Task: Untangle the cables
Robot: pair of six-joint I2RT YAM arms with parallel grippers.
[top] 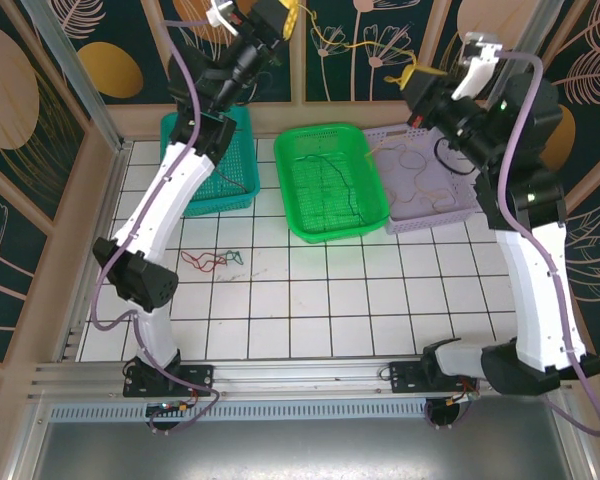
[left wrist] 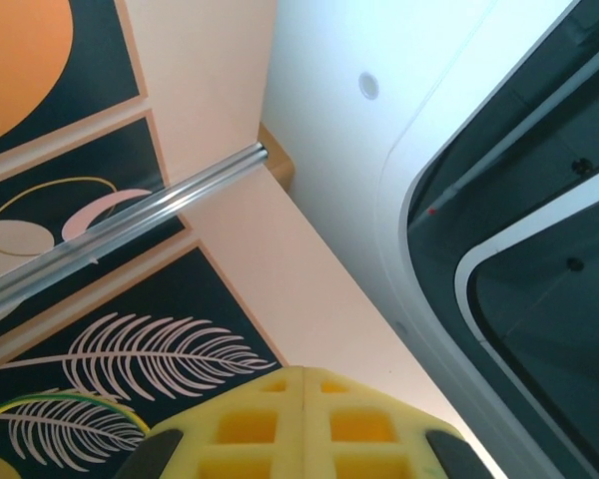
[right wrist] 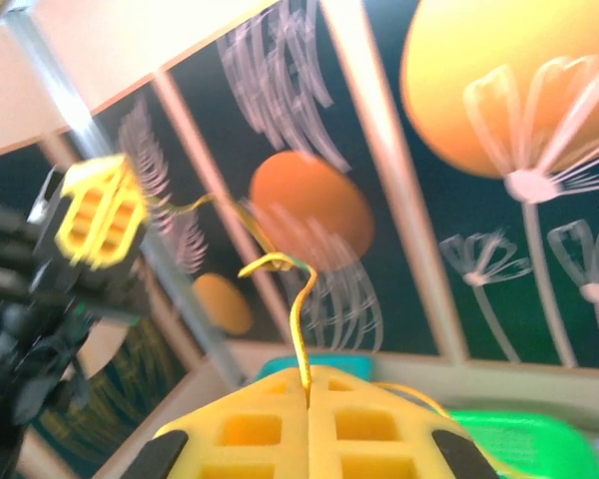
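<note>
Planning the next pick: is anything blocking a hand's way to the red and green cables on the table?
Nothing visible covers the red and green cables, on bare table before the teal basket. The left hand and right hand are raised, shut on the yellow cable.

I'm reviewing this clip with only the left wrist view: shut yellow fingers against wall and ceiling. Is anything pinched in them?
Observer: It looks so. A yellow cable stretches from the left gripper across to the right gripper.
Operator: Does the right one really grip it?
Observer: Yes, its wrist view shows the cable rising from between its shut fingers.
Operator: Any cables on the table?
Observer: A red and green tangle lies loose on the table, in front of the teal basket.
</note>
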